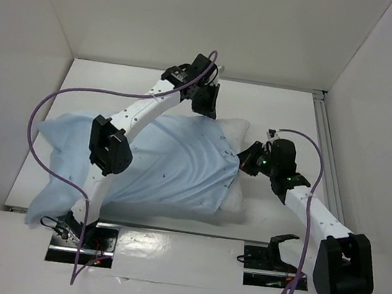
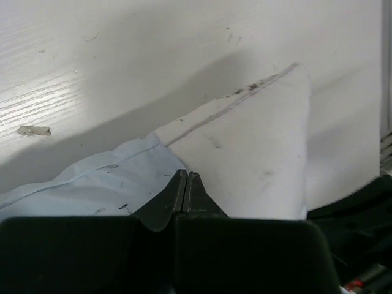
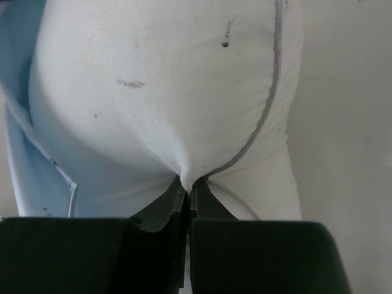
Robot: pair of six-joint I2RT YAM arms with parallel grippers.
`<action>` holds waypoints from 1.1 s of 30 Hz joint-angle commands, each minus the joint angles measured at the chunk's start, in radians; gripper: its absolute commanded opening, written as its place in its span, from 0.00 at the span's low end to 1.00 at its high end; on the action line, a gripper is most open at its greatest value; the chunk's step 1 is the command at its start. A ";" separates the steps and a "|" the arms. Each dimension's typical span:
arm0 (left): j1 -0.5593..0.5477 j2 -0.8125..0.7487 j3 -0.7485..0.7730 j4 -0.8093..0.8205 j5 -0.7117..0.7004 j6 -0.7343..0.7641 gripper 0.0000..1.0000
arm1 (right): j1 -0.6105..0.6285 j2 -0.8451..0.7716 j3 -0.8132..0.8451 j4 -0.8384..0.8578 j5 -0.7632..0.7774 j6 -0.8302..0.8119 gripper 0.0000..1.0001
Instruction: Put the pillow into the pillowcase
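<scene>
The plump white pillow (image 1: 238, 135) lies across the table's middle. The limp light-blue pillowcase (image 1: 164, 164) covers most of it, leaving only its right end bare. My left gripper (image 1: 207, 112) is at the pillow's far edge. In the left wrist view this gripper (image 2: 185, 174) is shut, its tips over the line where the pillowcase hem (image 2: 92, 184) meets the bare pillow (image 2: 257, 153); no cloth shows between the jaws. My right gripper (image 1: 244, 161) is at the pillow's right end. In the right wrist view it (image 3: 190, 184) is shut on a puckered fold of the pillow (image 3: 165, 92), with the pillowcase (image 3: 18, 92) at the left.
White walls enclose the table on three sides. A metal rail (image 1: 323, 128) runs along the right edge. Purple cables (image 1: 41, 107) loop off both arms. A black bracket (image 1: 273, 249) stands at the near edge. A scrap of tape (image 2: 33, 130) lies on the tabletop.
</scene>
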 commanded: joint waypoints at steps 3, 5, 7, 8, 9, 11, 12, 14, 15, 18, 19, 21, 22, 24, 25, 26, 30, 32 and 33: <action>-0.066 -0.099 0.150 0.120 0.267 0.015 0.00 | 0.042 0.039 0.045 0.049 0.021 0.003 0.00; -0.110 -0.055 0.219 0.141 0.412 0.006 0.00 | 0.068 0.067 0.074 0.084 0.045 0.028 0.00; -0.141 -0.027 0.240 0.197 0.490 -0.037 0.00 | 0.088 0.094 0.096 0.144 0.055 0.046 0.00; -0.169 -0.027 0.221 0.236 0.520 -0.059 0.00 | 0.098 0.110 0.122 0.165 0.065 0.060 0.00; -0.181 -0.027 0.206 0.323 0.574 -0.101 0.00 | 0.117 0.146 0.133 0.205 0.065 0.069 0.00; -0.200 -0.027 0.195 0.391 0.626 -0.143 0.00 | 0.117 0.182 0.159 0.215 0.065 0.069 0.00; -0.212 -0.027 0.204 0.419 0.669 -0.160 0.00 | 0.117 0.205 0.168 0.227 0.050 0.069 0.00; -0.212 -0.027 0.215 0.473 0.695 -0.183 0.00 | 0.117 0.205 0.180 0.227 0.039 0.069 0.00; -0.212 -0.027 0.215 0.482 0.696 -0.192 0.00 | 0.117 0.205 0.180 0.227 0.039 0.069 0.00; -0.189 -0.056 0.204 0.491 0.665 -0.192 0.00 | 0.117 0.144 0.145 0.216 0.054 0.080 0.00; -0.178 -0.056 0.204 0.502 0.665 -0.192 0.00 | 0.117 0.127 0.131 0.206 0.064 0.080 0.00; -0.169 -0.041 0.204 0.513 0.677 -0.215 0.00 | 0.117 0.087 0.102 0.206 0.073 0.111 0.00; -0.155 -0.041 0.204 0.513 0.668 -0.215 0.00 | 0.117 0.047 0.072 0.206 0.087 0.124 0.00; -0.132 -0.016 0.215 0.524 0.668 -0.225 0.00 | 0.117 -0.008 0.039 0.187 0.125 0.135 0.00; -0.132 -0.016 0.215 0.534 0.653 -0.235 0.00 | 0.117 -0.023 0.039 0.170 0.142 0.135 0.00; -0.132 -0.007 0.215 0.534 0.633 -0.235 0.00 | 0.117 -0.037 0.024 0.170 0.162 0.146 0.00; -0.089 -0.007 0.175 0.438 0.582 -0.170 0.71 | 0.094 -0.034 0.036 0.161 0.245 0.155 0.00; -0.071 -0.050 0.162 0.323 0.539 -0.087 0.84 | 0.062 0.030 0.062 0.190 0.245 0.126 0.00; -0.057 -0.076 0.143 0.285 0.506 -0.055 0.96 | 0.051 0.059 0.080 0.204 0.245 0.126 0.00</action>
